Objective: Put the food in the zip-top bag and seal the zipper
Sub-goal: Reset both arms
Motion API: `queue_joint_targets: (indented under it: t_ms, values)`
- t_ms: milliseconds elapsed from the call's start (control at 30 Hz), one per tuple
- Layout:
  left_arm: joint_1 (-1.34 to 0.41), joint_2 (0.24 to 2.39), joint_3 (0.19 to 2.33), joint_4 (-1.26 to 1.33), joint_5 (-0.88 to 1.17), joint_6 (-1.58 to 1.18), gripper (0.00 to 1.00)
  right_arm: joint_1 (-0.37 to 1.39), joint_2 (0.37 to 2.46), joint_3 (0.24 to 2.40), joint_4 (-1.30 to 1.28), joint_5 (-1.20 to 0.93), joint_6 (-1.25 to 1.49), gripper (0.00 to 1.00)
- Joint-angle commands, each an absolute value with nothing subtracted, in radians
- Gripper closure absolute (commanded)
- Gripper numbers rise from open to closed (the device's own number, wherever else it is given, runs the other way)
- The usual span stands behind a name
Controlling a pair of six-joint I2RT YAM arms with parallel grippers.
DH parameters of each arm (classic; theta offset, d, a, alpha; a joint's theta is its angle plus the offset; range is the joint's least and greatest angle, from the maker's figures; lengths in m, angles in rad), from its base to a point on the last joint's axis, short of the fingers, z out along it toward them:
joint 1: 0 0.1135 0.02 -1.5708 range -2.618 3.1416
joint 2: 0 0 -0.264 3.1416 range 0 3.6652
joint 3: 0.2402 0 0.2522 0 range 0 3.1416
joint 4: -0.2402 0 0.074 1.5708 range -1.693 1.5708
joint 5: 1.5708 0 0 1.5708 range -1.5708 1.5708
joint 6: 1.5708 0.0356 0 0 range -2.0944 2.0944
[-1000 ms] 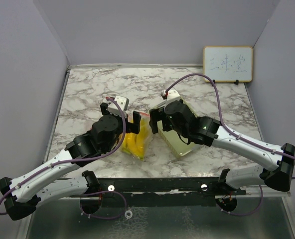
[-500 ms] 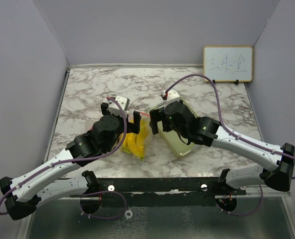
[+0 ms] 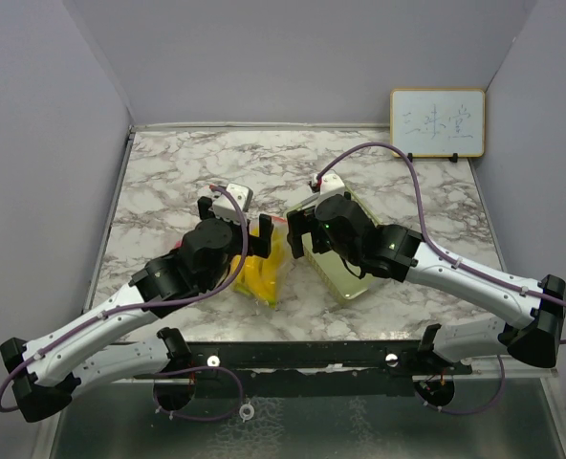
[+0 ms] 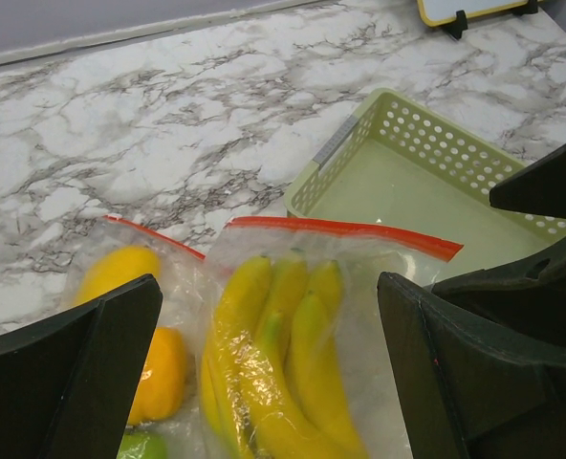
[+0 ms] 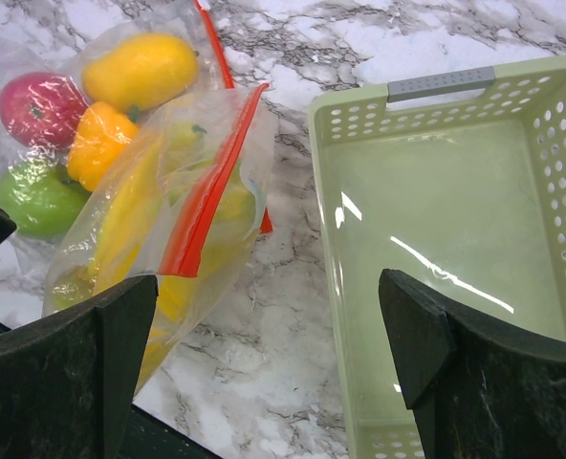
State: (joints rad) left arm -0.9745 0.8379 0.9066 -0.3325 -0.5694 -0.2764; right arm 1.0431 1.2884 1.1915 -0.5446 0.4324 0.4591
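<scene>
Hovering with left gripper [image 4: 269, 301] and right gripper [image 5: 264, 287] spread wide, empty.
Likely soft, slippery zip-top bag [image 4: 364, 279]; pinch at stiffer zipper [image 4: 345, 229] between left jaws.

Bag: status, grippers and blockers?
Left gripper and right gripper open, holding nothing. Food inside bag; zipper seal unclear. Tray alongside, nothing blocking.

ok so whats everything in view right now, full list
zip-top bags: 2, clear, on the table beside the tray
zippers: 2, red-orange, along the bag mouths
bananas: several, yellow, inside one bag
other food: 4, yellow, red, orange, green, inside the other bag
tray: 1, pale green, right of the bags
whiteboard: 1, yellow-framed, back right corner
table: 1, marble, under everything
left end effector: 1, black, open, above the bags
right end effector: 1, black, open, above bags and tray
</scene>
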Motion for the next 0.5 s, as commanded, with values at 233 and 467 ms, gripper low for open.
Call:
queue_joint_targets:
  t_ms: [233,467]
  values:
    - [-0.959,0.891,0.967,-0.330,-0.433,-0.335,0.01,1.027,1.281,1.172,-0.504,0.424,0.455,0.00]
    - [-0.959,0.896,1.014,-0.407,-0.678,-0.511,0.01,1.022,1.275,1.169,-0.503,0.419,0.454,0.01]
